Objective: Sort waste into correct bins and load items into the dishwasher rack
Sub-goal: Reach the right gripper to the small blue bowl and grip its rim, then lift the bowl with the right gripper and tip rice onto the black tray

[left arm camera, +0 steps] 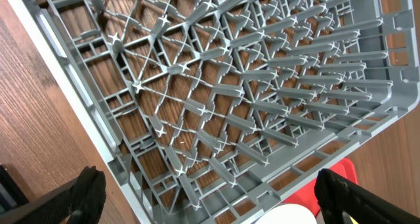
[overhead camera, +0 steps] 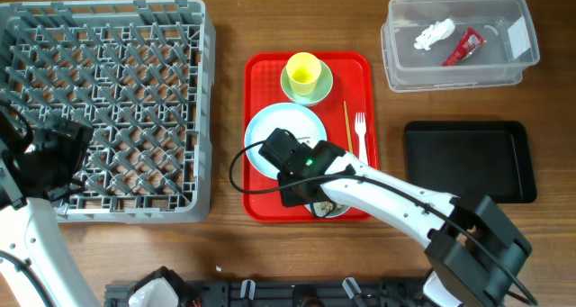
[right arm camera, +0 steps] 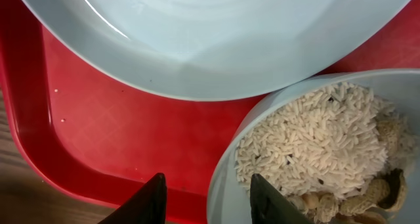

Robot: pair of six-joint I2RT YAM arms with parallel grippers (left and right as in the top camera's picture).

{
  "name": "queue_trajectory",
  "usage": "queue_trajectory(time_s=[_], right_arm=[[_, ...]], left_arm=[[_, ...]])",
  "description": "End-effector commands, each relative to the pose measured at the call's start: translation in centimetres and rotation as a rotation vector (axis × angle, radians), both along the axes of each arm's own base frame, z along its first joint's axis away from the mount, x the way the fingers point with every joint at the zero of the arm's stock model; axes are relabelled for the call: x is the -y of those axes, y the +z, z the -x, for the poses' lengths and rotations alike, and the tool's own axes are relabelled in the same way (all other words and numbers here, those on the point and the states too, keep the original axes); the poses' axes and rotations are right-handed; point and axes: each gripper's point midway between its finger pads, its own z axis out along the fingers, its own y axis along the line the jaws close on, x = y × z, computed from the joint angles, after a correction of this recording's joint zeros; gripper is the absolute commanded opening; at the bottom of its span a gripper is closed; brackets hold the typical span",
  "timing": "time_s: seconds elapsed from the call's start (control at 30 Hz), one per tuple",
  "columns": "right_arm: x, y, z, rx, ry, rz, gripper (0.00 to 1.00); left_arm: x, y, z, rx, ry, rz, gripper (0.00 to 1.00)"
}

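Straddling bowl rim — right pincer parted; red tray edge near.

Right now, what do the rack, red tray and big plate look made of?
Rack: grey moulded plastic, matte; thin ribs and pegs. Red tray: plastic, finely textured surface, rounded rim. Plate: glossy, likely melamine or glazed ceramic; sharp highlights, can't tell which.

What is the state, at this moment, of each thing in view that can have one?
left gripper, open, empty.
bowl, upright, holds rice scraps.
right gripper, open, astride the bowl rim.
yellow cup, upright on the saucer.
plate, flat, visible part bare.
rack, no dishes seen in it.
clear tub, uncovered, holds tissue and wrapper.
black tray, empty.
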Motion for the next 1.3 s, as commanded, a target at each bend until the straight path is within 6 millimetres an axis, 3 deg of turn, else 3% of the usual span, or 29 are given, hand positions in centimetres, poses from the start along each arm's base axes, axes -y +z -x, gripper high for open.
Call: queue_trajectory(time_s=[0.0, 0.23, 0.43, 0.63, 0.73, 0.87, 1.0, 1.13, 1.27], right_arm=[[1.1, -2.3, 0.1, -0.013, 0.011, 0.086, 0.37], [0.5, -1.9, -0.4, -0.005, 0.000, 0.074, 0.06], [-0.7, 0.0, -1.2, 0.004, -0.016, 0.047, 0.04], [0.7, 3.1, -3.0, -0.004, -0.143, 0.051, 0.04], [3.9, 5.4, -5.3, -0.001, -0.256, 0.044, 0.04], [11.5, 8.8, -8.6, 0.036, -0.497, 0.006, 0.04], [17.1, 11.7, -10.6, 0.082, -0.555, -0.104, 0.04], [23.2, 11.4, -11.6, 0.071, -0.673, -0.156, 0.05], [26.1, 12.0, -12.8, 0.101, -0.673, -0.324, 0.04]], left_arm=[[-0.4, 0.7, 0.0, 0.017, 0.021, -0.014, 1.00], [-0.4, 0.7, 0.0, 0.017, 0.021, -0.014, 1.00], [-0.4, 0.7, 0.0, 0.017, 0.021, -0.014, 1.00], [-0.4, 0.7, 0.0, 0.017, 0.021, -0.014, 1.00], [-0.4, 0.7, 0.0, 0.017, 0.021, -0.014, 1.00], [-0.4, 0.7, 0.0, 0.017, 0.021, -0.014, 1.00], [-0.4, 0.7, 0.0, 0.017, 0.021, -0.014, 1.00], [-0.4, 0.7, 0.0, 0.017, 0.021, -0.014, 1.00], [-0.4, 0.7, 0.0, 0.017, 0.021, -0.014, 1.00]])
